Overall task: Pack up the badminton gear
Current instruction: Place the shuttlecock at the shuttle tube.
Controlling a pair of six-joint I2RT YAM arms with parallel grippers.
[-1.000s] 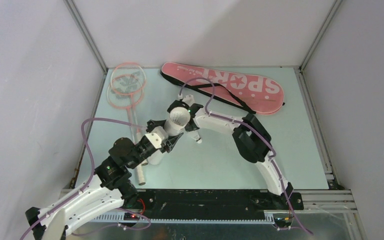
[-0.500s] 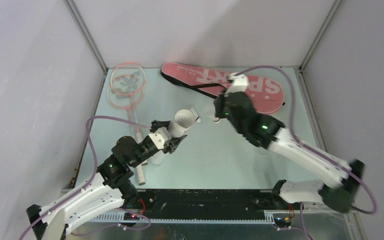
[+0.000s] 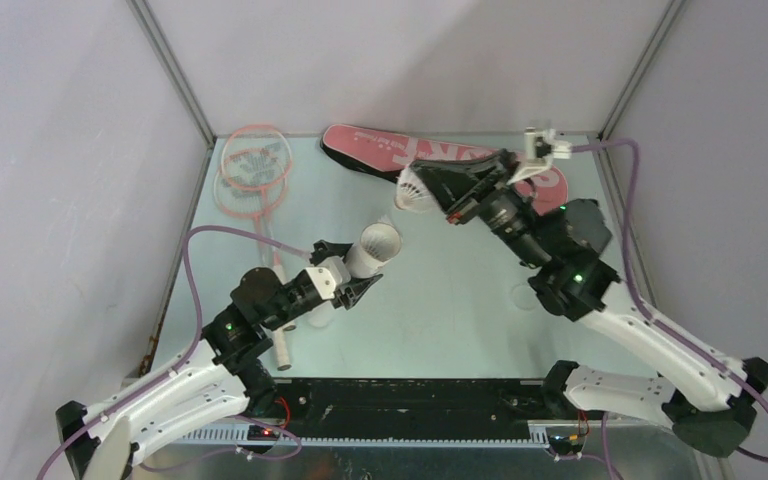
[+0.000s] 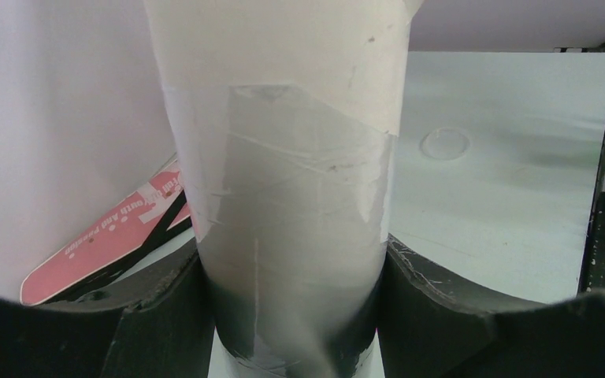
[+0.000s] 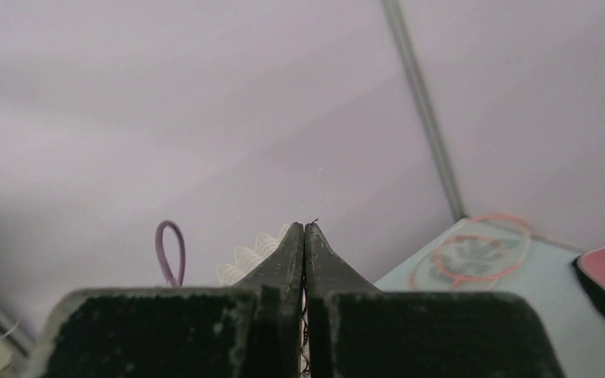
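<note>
My left gripper [image 3: 348, 268] is shut on the long white tube [image 3: 368, 256] and holds it tilted, its open mouth up and to the right. In the left wrist view the tube [image 4: 283, 157] fills the gap between my fingers. My right gripper [image 3: 430, 183] is raised above the table, right of the tube's mouth, shut on a white feather shuttlecock [image 3: 413, 194]. Its feathers [image 5: 252, 256] show beside the closed fingertips [image 5: 305, 228]. Two pink rackets [image 3: 252, 168] lie at the back left. The pink "SPORT" bag [image 3: 380, 150] lies at the back, partly hidden by my right arm.
A clear round lid [image 3: 524, 296] lies on the table under my right arm and shows in the left wrist view [image 4: 445, 143]. The racket handles [image 3: 280, 347] reach toward the near left, beside my left arm. Walls enclose the table on three sides.
My right arm has swung up and to the right, away from the tube's mouth, with a shuttlecock in its fingers. My left gripper has shifted the tube slightly to the right.
</note>
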